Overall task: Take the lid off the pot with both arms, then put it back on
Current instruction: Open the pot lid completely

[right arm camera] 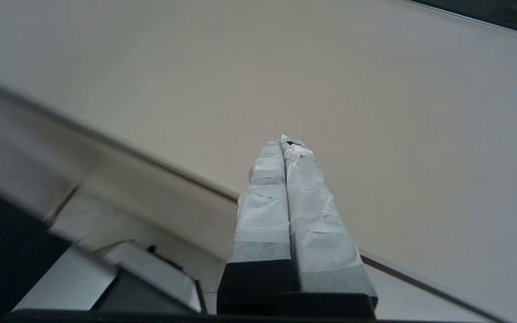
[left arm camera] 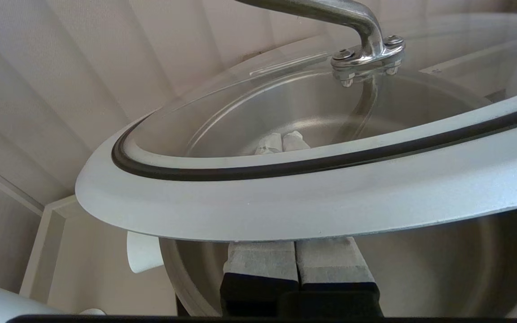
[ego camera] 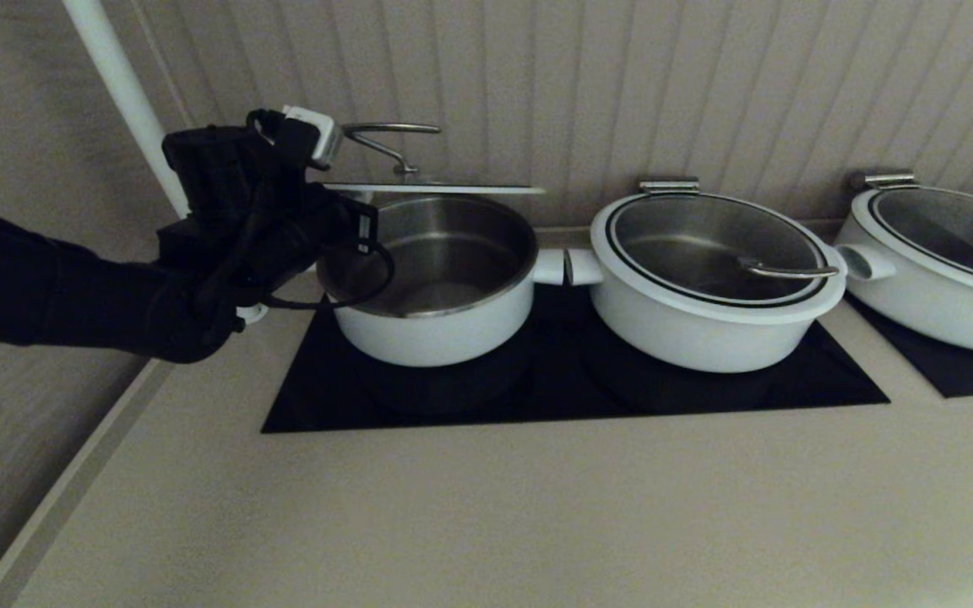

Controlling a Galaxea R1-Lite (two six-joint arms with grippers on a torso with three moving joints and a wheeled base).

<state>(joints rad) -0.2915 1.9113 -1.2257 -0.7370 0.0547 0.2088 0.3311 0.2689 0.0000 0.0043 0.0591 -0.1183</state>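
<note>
The lid (ego camera: 436,188) hangs tilted just above the open pot (ego camera: 444,287), its steel bar handle (ego camera: 389,135) on top. In the left wrist view the lid's broad white rim (left arm camera: 285,202) rests on top of my left gripper's fingers (left arm camera: 260,260). Those fingers are pressed together and reach under the rim; their tips show through the glass. My left gripper (left arm camera: 282,141) is shut beneath the lid, over the pot's steel inside (left arm camera: 442,269). My right gripper (right arm camera: 285,141) is shut and empty over the beige counter and does not show in the head view.
A wider lidded white pot (ego camera: 706,279) stands right of the pot on the black cooktop (ego camera: 571,397), their stub handles nearly touching. Another lidded pot (ego camera: 943,262) stands at far right. A ribbed wall is close behind. A white pole (ego camera: 123,93) stands at back left.
</note>
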